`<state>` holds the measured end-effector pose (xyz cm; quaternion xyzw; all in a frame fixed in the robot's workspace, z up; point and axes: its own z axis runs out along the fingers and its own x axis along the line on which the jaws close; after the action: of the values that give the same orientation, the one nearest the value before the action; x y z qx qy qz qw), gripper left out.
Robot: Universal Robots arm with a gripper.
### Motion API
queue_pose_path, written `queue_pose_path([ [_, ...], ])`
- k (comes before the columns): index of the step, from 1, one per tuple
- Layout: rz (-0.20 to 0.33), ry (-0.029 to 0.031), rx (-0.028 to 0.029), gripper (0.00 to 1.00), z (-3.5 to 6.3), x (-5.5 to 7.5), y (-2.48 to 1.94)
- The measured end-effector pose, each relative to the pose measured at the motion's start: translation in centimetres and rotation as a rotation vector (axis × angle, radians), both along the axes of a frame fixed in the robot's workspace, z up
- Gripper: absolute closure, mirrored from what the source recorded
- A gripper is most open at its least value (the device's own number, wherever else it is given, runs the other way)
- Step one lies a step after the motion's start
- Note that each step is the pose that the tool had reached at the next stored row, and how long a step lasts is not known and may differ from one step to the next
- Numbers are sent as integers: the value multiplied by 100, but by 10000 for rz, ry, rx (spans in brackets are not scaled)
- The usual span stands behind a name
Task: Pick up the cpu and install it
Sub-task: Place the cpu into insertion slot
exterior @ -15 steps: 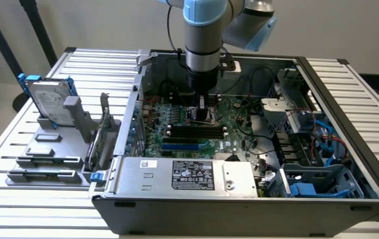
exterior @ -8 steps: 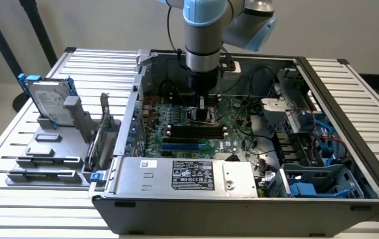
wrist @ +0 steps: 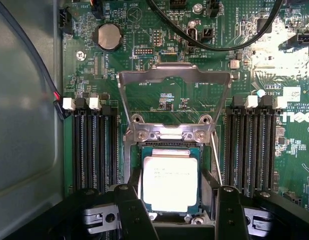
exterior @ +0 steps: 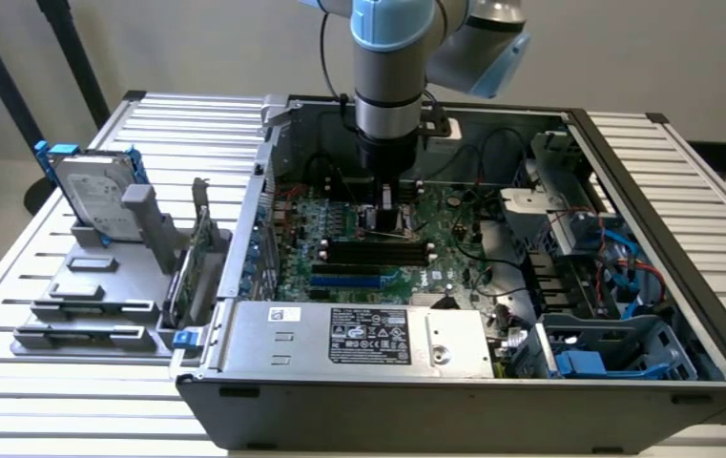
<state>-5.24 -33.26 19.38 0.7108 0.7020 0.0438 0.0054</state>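
A slatted table (exterior: 197, 119) (pale metal) fronts a plain wall (exterior: 210, 43).

— What do we have carrying everything here?
— A bench (exterior: 57, 405) topped with pale metal slats, which we see on both sides.
— And what do we find lying directly on it?
— Two things. An open computer case (exterior: 465, 415) lies on its side in the middle, covering most of the top. Just beside it, at the exterior view's left, sits a grey holder block (exterior: 95, 286).

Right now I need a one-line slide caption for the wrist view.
Wrist view: cpu lying in the motherboard socket, load plate raised, open hand straddling it.
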Motion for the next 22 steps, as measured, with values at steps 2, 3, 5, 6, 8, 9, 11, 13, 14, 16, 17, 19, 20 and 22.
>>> queue_pose_path([
  [2,1,-10,20,40,-6,2,3],
  [3,2,-5,13,40,-4,2,3],
  [5,1,2,1,32,3,0,0],
  [6,1,3,1,32,11,0,0],
  [8,0,2,1,32,46,0,0],
  [9,0,3,1,32,71,0,0],
  [11,0,2,1,32,128,0,0],
  [13,-1,3,1,32,199,0,0],
  [14,0,2,2,32,235,0,0],
  [16,2,2,1,32,288,-2,0],
  [17,2,3,2,32,307,-10,0],
  [19,0,5,4,32,346,-42,0],
  [20,0,5,7,32,364,-63,0],
  [22,2,8,17,41,403,-114,0],
])
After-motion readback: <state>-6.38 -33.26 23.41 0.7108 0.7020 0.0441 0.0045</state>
